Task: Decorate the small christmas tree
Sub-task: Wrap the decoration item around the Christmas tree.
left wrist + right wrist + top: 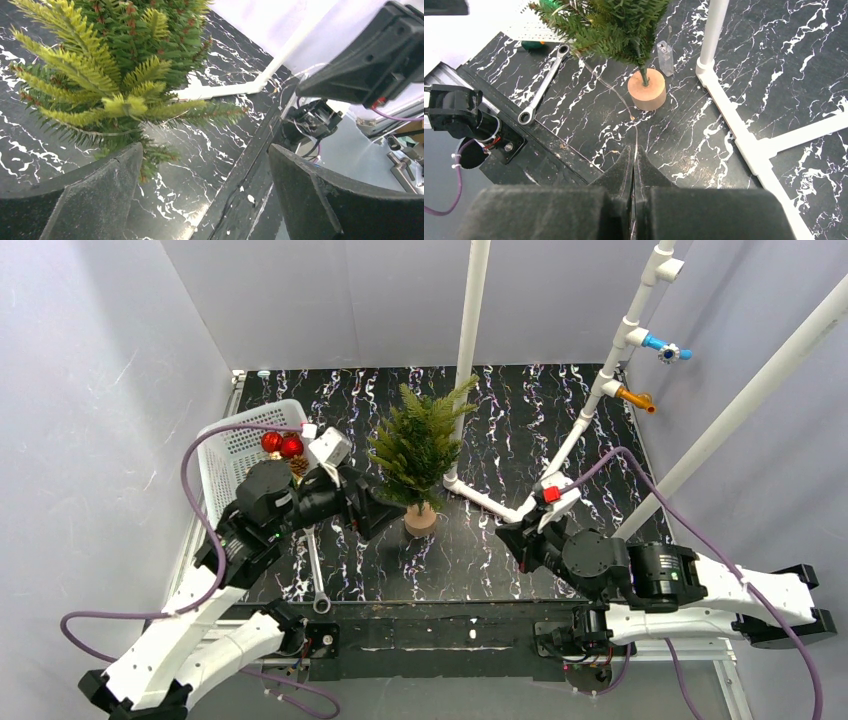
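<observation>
Left wrist view, left hand (205,149) gaping wide and empty, small christmas tree (125,50) filling upper left, right hand (634,149) pinching shut on thin wire (624,102).

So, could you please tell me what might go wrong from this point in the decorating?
1. The right gripper looks shut on a thin strand running up into the small christmas tree; a pull could tip the tree on its narrow wooden base.
2. The left gripper is open right beside the lower branches; moving in could snag them or shove the tree.
</observation>
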Available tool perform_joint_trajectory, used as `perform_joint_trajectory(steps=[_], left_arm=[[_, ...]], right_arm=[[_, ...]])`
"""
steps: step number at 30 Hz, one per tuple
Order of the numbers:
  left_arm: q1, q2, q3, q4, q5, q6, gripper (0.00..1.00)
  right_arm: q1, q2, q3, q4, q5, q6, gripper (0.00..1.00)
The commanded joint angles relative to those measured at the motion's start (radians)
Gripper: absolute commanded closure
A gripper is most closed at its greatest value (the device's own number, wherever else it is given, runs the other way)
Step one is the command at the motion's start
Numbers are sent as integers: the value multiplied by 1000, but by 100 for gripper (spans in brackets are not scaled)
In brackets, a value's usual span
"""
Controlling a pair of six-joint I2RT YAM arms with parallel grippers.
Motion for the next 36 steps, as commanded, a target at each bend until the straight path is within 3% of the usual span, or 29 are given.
perform_joint_trajectory(steps=[1,5,10,14,24,36], left_arm=[[-4,-67,55,-127,11,42,2],[-4,-123,54,-183,-66,48,2],[-4,-201,42,-356,-281,64,2],[-4,-269,-53,-436,-326,56,2],[-12,-326,-464,-116,-239,-105,2],[-94,-116,-489,70,-404,5,2]], right_arm=[[-1,-45,-5,-27,53,36,99],[-1,-41,-5,-54,45,47,99],[0,-27,19,-59,-18,33,99],[0,-4,25,-79,-25,34,99],[-1,-66,-38,-175,33,183,99],[-23,47,-47,-206,8,235,99]])
